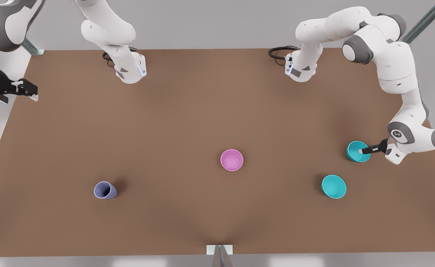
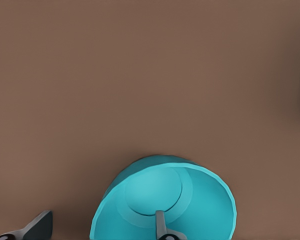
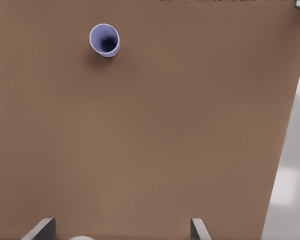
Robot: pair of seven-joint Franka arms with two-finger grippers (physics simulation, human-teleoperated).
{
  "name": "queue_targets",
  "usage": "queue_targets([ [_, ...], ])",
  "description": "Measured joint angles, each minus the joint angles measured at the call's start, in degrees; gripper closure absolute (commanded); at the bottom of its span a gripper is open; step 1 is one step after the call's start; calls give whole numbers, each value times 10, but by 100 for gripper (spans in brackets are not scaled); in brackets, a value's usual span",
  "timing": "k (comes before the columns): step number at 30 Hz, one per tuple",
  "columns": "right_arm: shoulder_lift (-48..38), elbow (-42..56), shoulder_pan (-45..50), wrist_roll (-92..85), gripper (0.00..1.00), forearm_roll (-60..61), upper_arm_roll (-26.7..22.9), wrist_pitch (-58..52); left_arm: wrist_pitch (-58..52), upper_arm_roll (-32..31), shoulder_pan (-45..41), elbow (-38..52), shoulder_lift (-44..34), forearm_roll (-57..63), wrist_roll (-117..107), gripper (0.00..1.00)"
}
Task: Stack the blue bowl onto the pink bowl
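Note:
The blue bowl [image 1: 354, 150] stands upright on the front view's right. My left gripper [image 1: 362, 151] reaches down at it, open and astride the rim. In the left wrist view one finger [image 2: 161, 225] is inside the blue bowl [image 2: 190, 200] and the other finger [image 2: 37, 226] is outside, clear of the wall. The pink bowl [image 1: 232, 160] sits upright mid-table, well apart from it. My right gripper [image 1: 34, 92] waits open and holds nothing, high over the table's edge on the front view's left.
A second turquoise bowl [image 1: 334, 186] stands just in front of the first. A periwinkle cup [image 1: 105, 190] [image 3: 105, 40] sits toward the front view's left. The brown table [image 1: 165, 118] runs on well past the blue bowl.

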Motion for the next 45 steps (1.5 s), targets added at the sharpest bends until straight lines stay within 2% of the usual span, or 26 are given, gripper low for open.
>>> queue_targets([
  [1,0,0,7,-2,0,0,0,0,-1,0,0,0,1,-3,6,46],
  [4,1,0,28,-9,0,0,0,-1,-11,0,-1,0,-1,-8,23,71],
  [5,2,0,33,-11,0,0,0,-1,-15,0,-1,0,-4,-9,28,74],
  [11,3,0,53,-21,0,-5,0,-2,-32,-2,-3,3,-18,-9,46,79],
  [14,4,0,50,-24,0,-5,0,-2,-46,-9,-13,7,-65,-6,39,79],
  [16,5,0,43,-26,0,-6,0,-2,-73,-12,-72,22,-103,5,25,79],
  [18,6,0,33,-28,0,-6,0,-2,-103,-34,-168,57,-112,15,1,79],
  [20,7,0,20,-30,0,-6,0,-2,-126,-61,-272,133,-77,21,-35,79],
  [23,7,0,0,-32,0,-7,0,-2,-146,-165,-335,271,13,28,-111,79],
  [26,8,-1,-17,-34,0,-7,0,-2,-147,-195,-392,325,64,38,-186,79],
  [32,11,-1,-28,-38,0,-7,-1,-2,-147,-198,-393,330,80,49,-301,79],
  [45,15,-1,18,-42,0,-7,0,1,-134,-195,-382,325,92,59,-437,79],
])
